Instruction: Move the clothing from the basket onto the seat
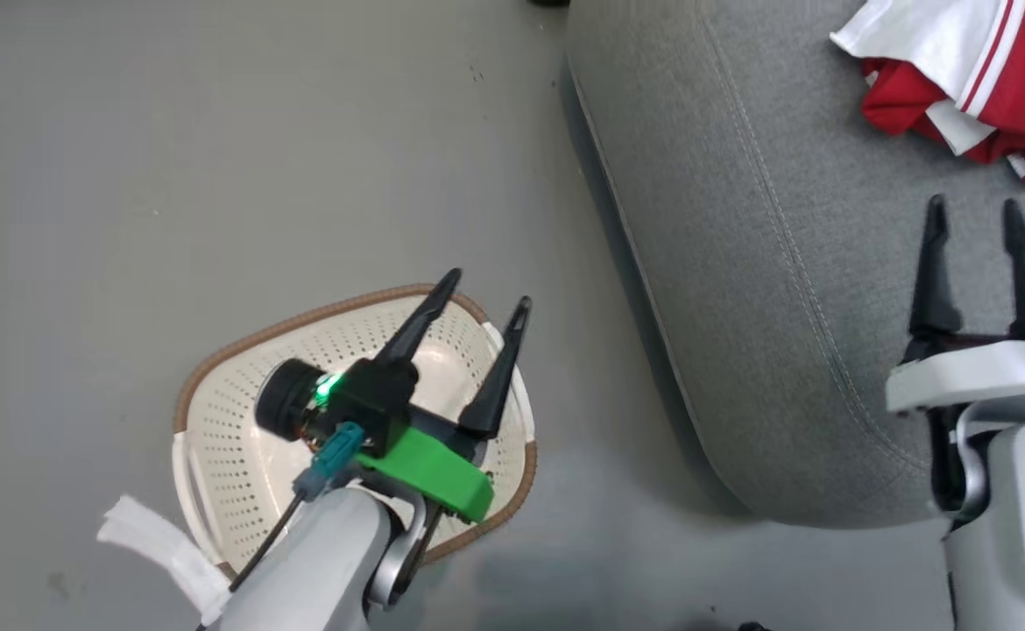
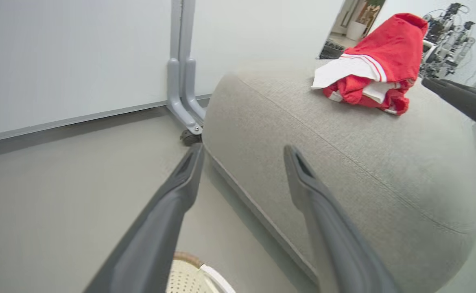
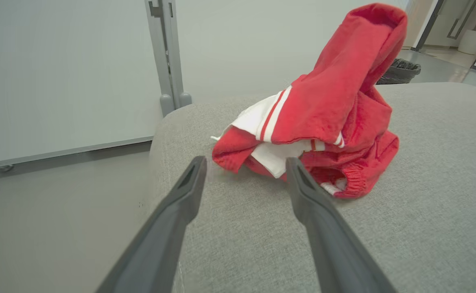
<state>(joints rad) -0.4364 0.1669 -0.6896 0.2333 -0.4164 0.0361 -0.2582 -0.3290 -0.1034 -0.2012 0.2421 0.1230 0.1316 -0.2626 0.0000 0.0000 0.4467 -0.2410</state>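
**Head view:** One red-and-white clothing heap (image 1: 1003, 79) lies on the grey seat (image 1: 740, 263) at 2 o'clock; how many garments it holds cannot be told. One basket (image 1: 215, 394) stands on the floor (image 1: 215, 175) at 7 o'clock, near the seat's rounded corner, its perforated sides showing. The left gripper (image 1: 491, 289) hangs over the basket, its two fingers spread wide toward 1 o'clock and holding nothing. Its green-bracketed body hides part of the basket. The right gripper (image 1: 975, 206) sits over the seat at 4 o'clock, fingers parted, pointing to 12 and holding nothing. Its tips are short of the clothing heap.

**Left wrist view:** The left gripper (image 2: 244, 149) is level and gaping. The seat (image 2: 343, 142) is ahead and the clothing heap (image 2: 384, 53) at 1 o'clock. The basket rim (image 2: 189, 260) is at 6 o'clock. A dark finger (image 2: 461, 99) of the other arm enters at 3 o'clock. A grey post (image 2: 181, 81) on a caster (image 2: 190, 138) stands before a white panel.

**Right wrist view:** The right gripper (image 3: 246, 162) is low over the seat (image 3: 425, 203), open on nothing. The clothing heap (image 3: 331, 101) is piled just beyond its tips. A black-bagged bin (image 3: 398, 69) stands at 2 o'clock.
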